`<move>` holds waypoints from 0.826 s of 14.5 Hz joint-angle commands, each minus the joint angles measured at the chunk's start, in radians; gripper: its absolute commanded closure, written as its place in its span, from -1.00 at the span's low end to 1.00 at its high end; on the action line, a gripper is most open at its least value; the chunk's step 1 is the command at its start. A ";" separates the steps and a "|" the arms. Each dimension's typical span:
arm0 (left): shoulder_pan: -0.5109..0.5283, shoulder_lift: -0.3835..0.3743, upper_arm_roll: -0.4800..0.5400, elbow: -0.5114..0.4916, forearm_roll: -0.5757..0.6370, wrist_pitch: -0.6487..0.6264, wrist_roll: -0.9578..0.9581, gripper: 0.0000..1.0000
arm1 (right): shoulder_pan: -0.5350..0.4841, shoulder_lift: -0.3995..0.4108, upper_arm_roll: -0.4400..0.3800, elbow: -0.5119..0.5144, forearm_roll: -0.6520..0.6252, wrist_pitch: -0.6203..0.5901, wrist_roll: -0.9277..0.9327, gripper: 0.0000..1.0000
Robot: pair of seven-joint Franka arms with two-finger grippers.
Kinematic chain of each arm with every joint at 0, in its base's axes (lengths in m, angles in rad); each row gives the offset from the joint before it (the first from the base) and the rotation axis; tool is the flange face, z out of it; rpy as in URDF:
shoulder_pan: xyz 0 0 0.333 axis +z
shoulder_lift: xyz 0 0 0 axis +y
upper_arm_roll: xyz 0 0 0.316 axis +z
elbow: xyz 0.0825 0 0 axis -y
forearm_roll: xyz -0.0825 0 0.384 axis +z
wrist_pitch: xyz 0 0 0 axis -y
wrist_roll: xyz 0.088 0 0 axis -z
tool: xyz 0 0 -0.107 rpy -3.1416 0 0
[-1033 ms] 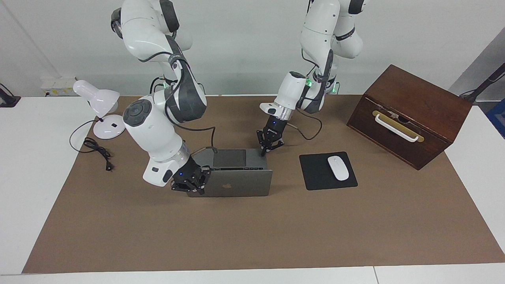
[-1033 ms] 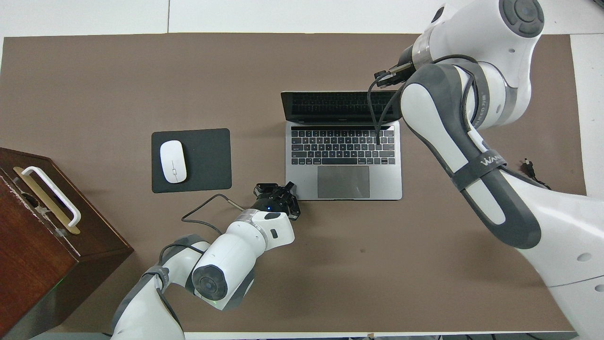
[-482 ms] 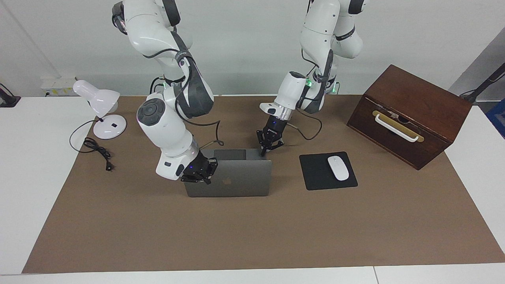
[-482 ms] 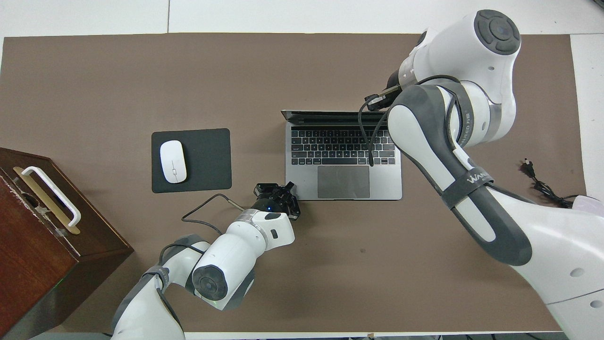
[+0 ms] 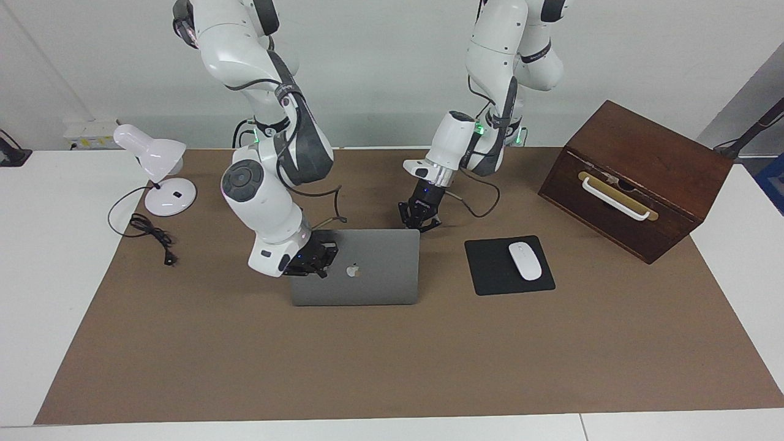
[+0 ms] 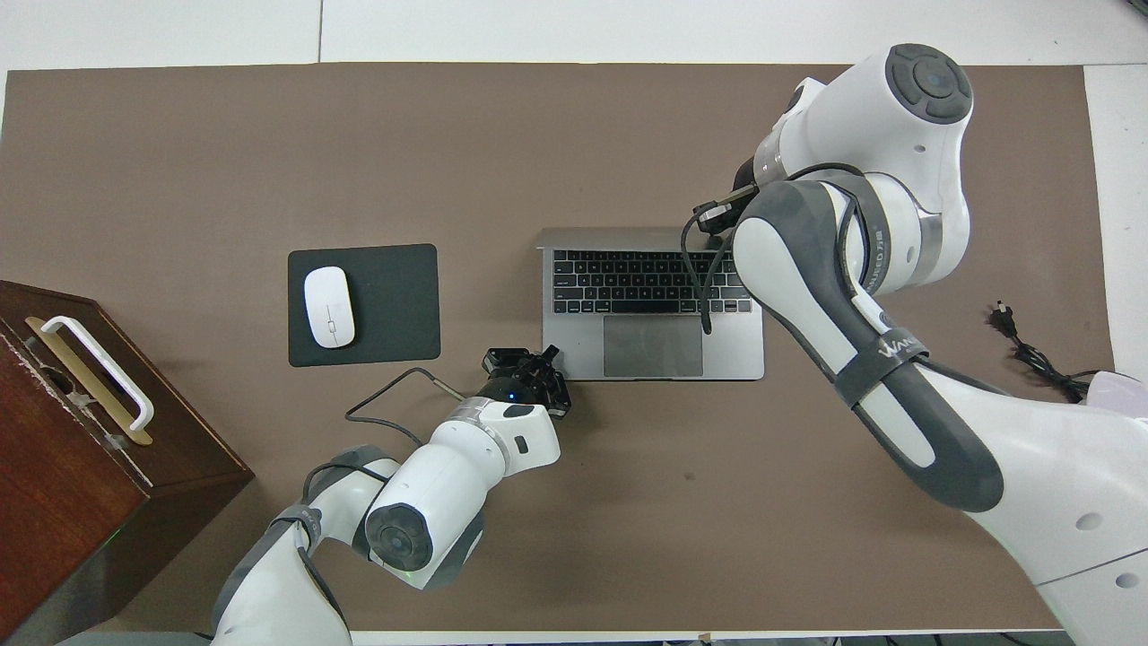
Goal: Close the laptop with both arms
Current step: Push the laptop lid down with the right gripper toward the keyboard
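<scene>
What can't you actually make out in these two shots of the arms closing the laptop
- Facing view: the laptop lid hides its keyboard and how far it is from shut.
- Overhead view: the right gripper is covered by its own arm; the lid shows only edge-on.
- Both views: whether the left gripper touches the laptop's corner, and either gripper's finger opening, too small to tell.
- Overhead view: the wooden box is cut off by the edge.

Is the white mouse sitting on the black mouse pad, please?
Yes, the mouse lies on the mouse pad, beside the laptop toward the left arm's end.
</scene>
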 commanded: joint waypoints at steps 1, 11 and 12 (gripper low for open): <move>-0.034 0.038 0.018 0.011 0.001 0.021 0.009 1.00 | -0.011 -0.057 0.006 -0.096 0.013 0.001 0.009 1.00; -0.037 0.038 0.018 0.010 0.001 0.021 0.011 1.00 | -0.009 -0.092 0.006 -0.187 0.012 0.016 0.011 1.00; -0.037 0.038 0.018 0.011 -0.001 0.021 0.011 1.00 | -0.009 -0.095 0.006 -0.187 0.012 0.016 0.011 1.00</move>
